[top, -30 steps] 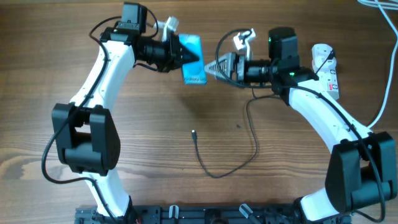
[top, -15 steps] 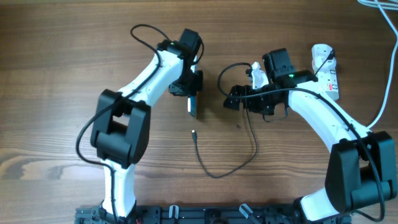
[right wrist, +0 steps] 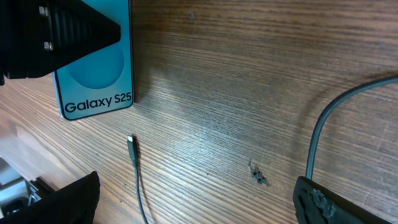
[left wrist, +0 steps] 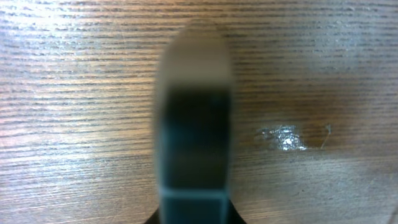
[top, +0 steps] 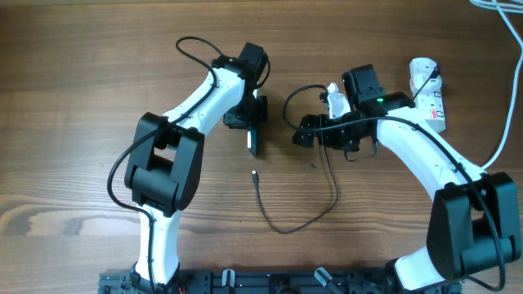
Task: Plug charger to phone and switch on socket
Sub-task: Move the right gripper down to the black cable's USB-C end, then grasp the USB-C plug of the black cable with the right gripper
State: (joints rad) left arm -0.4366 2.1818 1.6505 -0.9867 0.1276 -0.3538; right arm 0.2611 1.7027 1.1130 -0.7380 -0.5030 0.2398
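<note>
Overhead – left claw [top: 253, 127]: clamped on the phone [top: 253, 144], which it holds edge-on over the middle of the table [top: 82, 82].
Overhead – charger [top: 255, 176]: its tip lies loose just near of the phone, and the slack loops right, under the right arm.
Overhead – socket [top: 429, 94]: far right, well apart from the phone.
Left wrist – phone: only a blurred edge shows and the port is unseen, so alignment may be misjudged.
Right wrist – right claw [right wrist: 196, 190]: spread apart and empty, close to the tip.
Risk – pick: the thin, flat tip may skid or twist when pinched.
Risk – insertion: pushing could shift the phone in its clamp, and tightened slack might drag the socket.
</note>
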